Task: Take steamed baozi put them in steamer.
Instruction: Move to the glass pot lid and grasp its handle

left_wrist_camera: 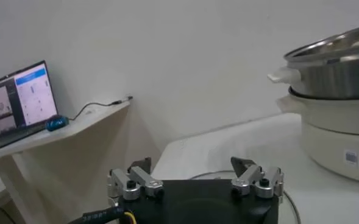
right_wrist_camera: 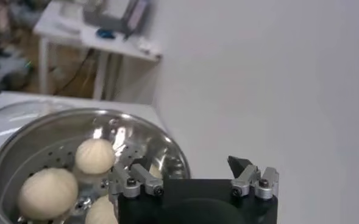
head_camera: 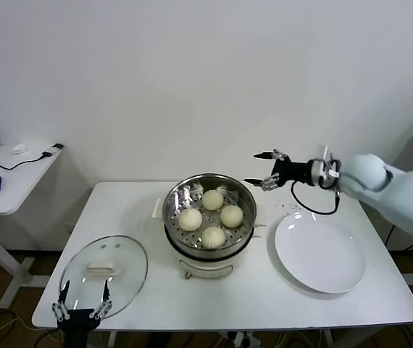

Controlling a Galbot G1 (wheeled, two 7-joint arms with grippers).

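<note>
A plain white wall backs a white table (head_camera: 141, 210), and the whole business sits right in the middle of it. The steamer (head_camera: 209, 190), shiny and perforated, rides on its white cooker base (head_camera: 203, 262), and look inside: four steamed baozi (head_camera: 211, 217) already nestled on the floor, one far, one left, one right, one near. From the right wrist view you can see them down in the basket too, pale domes against the steel.

Over to the right, the white plate (head_camera: 321, 254) lies bare, nothing on it at all. So by my reckoning the loading is done: every bun I can count is in the basket and none is waiting outside.

The right gripper (head_camera: 265, 168) hangs in the air just right of the steamer's rim and a little beyond it, fingers spread wide, nothing between them. It isn't touching the pot or a bun.

The left gripper (head_camera: 83, 301) sits low at the near left corner of the table, fingers apart and empty, right at the near edge of the glass lid (head_camera: 104, 266), which lies flat on the table left of the cooker.

What's left, if anything? Perhaps only that lid, still off; the buns themselves look home.
</note>
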